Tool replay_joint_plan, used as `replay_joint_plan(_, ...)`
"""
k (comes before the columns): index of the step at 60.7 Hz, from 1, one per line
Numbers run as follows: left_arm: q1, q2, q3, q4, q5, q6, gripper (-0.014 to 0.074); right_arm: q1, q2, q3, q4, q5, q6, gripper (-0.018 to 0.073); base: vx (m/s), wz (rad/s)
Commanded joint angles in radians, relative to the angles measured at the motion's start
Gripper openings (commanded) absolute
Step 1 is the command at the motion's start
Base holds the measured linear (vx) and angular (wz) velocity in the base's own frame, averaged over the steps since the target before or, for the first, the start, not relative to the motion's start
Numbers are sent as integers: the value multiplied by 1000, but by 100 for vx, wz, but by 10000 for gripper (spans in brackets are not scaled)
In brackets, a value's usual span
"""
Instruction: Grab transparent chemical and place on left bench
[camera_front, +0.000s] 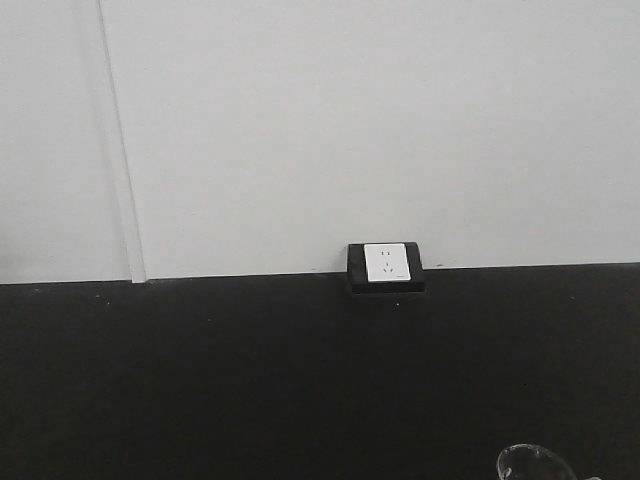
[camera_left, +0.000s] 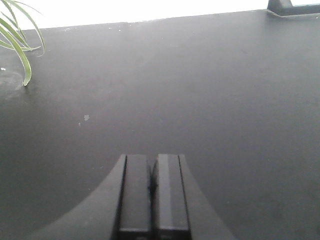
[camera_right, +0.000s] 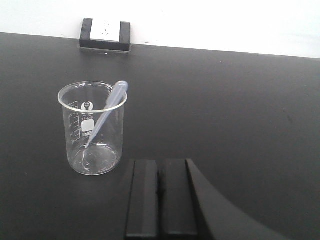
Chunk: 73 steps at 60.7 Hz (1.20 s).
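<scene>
The transparent chemical is a clear glass beaker (camera_right: 92, 130) with a plastic pipette (camera_right: 107, 110) leaning inside it. It stands upright on the right part of the matte black bench (camera_right: 225, 100). My right gripper (camera_right: 159, 165) is shut and empty, just right of the beaker's base and nearer the camera, not touching it. In the front view only the beaker's rim (camera_front: 535, 465) shows, at the bottom right above the bench (camera_front: 200, 380). My left gripper (camera_left: 152, 160) is shut with nothing in it, hovering over the bare black bench (camera_left: 200, 75).
A white wall socket in a black housing (camera_front: 387, 262) sits where the bench meets the white wall, also seen as the socket (camera_right: 105, 31) behind the beaker. Green plant leaves (camera_left: 17, 40) hang in at the left wrist view's upper left.
</scene>
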Motion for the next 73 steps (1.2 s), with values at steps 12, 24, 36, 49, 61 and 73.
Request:
replay_joint_plan(12,-2,-19,16,-1,-78,-8,-3,-5,-8,9,-6,-78,-3,-8,0,0)
replay_joint_plan(24,-2,-19,16,-1,-78,-8,-3,-5,-8,9,-6,-78,-3,-8,0,0)
replay_joint_plan(36,-2,-19,16,-1,-78,-8,-3,-5,-8,9,-6,-78,-3,-8,0,0)
replay_joint_plan(49,-2,-19,16,-1,-78,-8,-3,-5,-8,9,-60,-135,-10,-8,0,0)
replay_joint_plan(61,-2,-19,16,-1,-78,-8,-3,-5,-8,9,-2,-297,43,-8,0,0)
replay_joint_plan(73,-2,-19,16,-1,-78,-8,-3,-5,-8,9,-3,-433,44,-8,0,0)
